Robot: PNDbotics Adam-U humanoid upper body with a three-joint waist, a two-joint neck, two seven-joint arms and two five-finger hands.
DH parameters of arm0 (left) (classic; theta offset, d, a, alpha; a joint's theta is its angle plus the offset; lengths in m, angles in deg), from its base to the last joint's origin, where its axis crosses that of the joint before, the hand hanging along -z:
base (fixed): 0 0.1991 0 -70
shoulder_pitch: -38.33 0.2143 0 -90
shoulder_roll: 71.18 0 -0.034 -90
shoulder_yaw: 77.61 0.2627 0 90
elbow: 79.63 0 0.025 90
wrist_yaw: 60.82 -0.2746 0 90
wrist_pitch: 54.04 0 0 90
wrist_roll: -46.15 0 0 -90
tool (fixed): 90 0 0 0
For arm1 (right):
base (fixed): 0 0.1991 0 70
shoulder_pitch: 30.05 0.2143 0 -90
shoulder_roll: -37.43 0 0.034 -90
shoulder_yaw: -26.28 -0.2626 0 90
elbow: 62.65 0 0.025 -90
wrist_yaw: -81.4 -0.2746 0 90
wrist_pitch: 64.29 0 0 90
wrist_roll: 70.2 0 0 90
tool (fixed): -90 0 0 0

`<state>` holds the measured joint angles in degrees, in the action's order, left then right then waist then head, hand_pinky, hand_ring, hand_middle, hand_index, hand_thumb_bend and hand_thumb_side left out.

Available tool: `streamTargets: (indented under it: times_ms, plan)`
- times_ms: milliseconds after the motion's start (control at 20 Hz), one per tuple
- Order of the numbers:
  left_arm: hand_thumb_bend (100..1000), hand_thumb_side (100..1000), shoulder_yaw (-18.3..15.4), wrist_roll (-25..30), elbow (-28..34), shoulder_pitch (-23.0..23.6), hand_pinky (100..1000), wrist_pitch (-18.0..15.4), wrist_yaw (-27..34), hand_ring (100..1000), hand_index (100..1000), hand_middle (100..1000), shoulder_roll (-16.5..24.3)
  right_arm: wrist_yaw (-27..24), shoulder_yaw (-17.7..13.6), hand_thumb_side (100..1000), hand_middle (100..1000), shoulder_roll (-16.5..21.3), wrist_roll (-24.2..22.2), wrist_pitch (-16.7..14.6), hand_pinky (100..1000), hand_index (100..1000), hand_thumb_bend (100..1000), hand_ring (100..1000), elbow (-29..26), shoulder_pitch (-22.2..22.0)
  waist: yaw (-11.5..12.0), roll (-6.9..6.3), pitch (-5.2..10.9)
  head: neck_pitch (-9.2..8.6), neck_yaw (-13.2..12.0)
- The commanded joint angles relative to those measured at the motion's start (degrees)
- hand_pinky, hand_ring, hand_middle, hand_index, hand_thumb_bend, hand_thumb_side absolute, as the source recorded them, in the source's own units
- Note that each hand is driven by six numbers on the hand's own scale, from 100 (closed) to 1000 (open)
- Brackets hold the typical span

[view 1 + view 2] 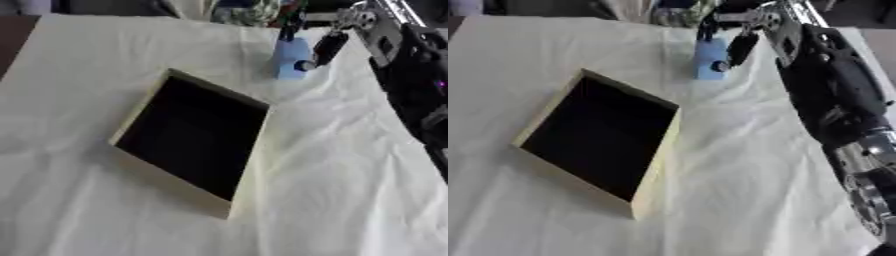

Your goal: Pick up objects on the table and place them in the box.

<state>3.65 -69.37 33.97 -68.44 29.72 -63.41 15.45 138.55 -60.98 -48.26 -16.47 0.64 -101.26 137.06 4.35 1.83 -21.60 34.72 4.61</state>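
A light blue, upright rectangular object point(289, 59) stands on the white cloth at the far side of the table, beyond the box's far corner. My right hand point(331, 44) reaches it from the right. One dark finger lies across the object's front and another shows behind its top, so the hand pinches it. The box point(255, 165) is a shallow cream tray with a dark inside, lying askew in the middle of the table, and nothing shows inside it. My left hand is in no view.
My black right arm point(833, 100) runs along the right side of the table from the lower right to the far edge. The wrinkled white cloth point(350, 190) covers the table. Patterned fabric point(249, 11) shows beyond the far edge.
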Motion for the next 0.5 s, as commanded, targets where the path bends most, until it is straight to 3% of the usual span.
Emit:
streamTargets:
  times_ms: [50,300,500]
  plan:
    - [293,113,-0.38,0.19,0.99,-0.04,687,0.1,0.11,503,715,415,0.52,-2.93,-0.79,171,750,2.03,0.32,0.53,859,860,400,870,-2.95,1.93,-0.17,0.08,1.04,0.33,-0.28]
    - [292,114,-0.34,0.27,0.99,-0.08,687,0.11,0.03,503,715,415,0.8,-3.84,-1.02,231,811,3.2,0.94,2.19,870,902,450,902,-4.58,2.43,-0.37,0.31,1.19,-0.11,0.1]
    - [291,114,-0.34,0.32,0.99,-0.19,687,0.11,0.03,503,715,415,0.96,-0.94,-1.08,305,864,3.5,1.64,2.73,887,937,495,938,-4.55,2.67,-0.16,0.49,0.82,-0.78,0.58]
